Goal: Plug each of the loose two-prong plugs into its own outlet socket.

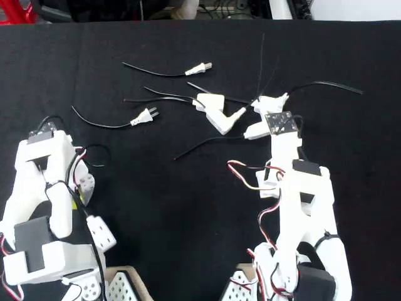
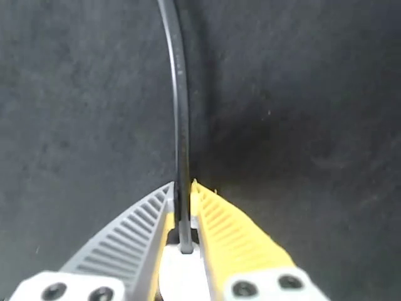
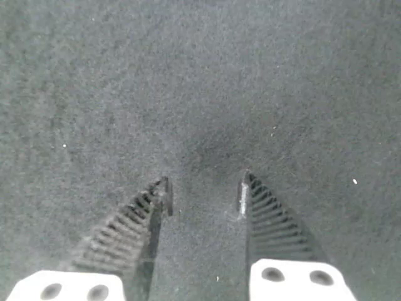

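- Left gripper (image 2: 183,189): jaws pinched together on a black cord (image 2: 182,113). A white body (image 2: 182,269) sits deep between the fingers. I cannot tell whether it is a plug shell.
- The cord runs straight out from the tips over the table (image 2: 313,94). No socket is ahead of it.
- Left arm (image 1: 44,188) sits folded at the near-left corner, with a white socket block close beside it.
- Right gripper (image 3: 203,188): jaws apart by a moderate gap, holding nothing, with bare cloth between the tips.
- Right arm (image 1: 301,207) stretches from the near edge towards mid-table.
- Far plug (image 1: 200,66): loose near the far edge, about midway along it, with its cord trailing left. Not seated.
- Left plug (image 1: 147,115): loose, left of centre, prongs showing, cord trailing towards the left edge. Not seated.
- White block (image 1: 213,108): at mid-table, with cords entering from the left. It looks like socket bodies, perhaps with a plug joined. Too small to confirm.
- Two white pieces (image 1: 270,103) (image 1: 255,130): just beside the right arm's tip, each with a cord. I cannot tell whether they are plug or socket.
- Judgement: early stage, with at least two plugs not yet inserted.
- Judgement: the held cord is probably the insertion in hand, and a socket block is close by.
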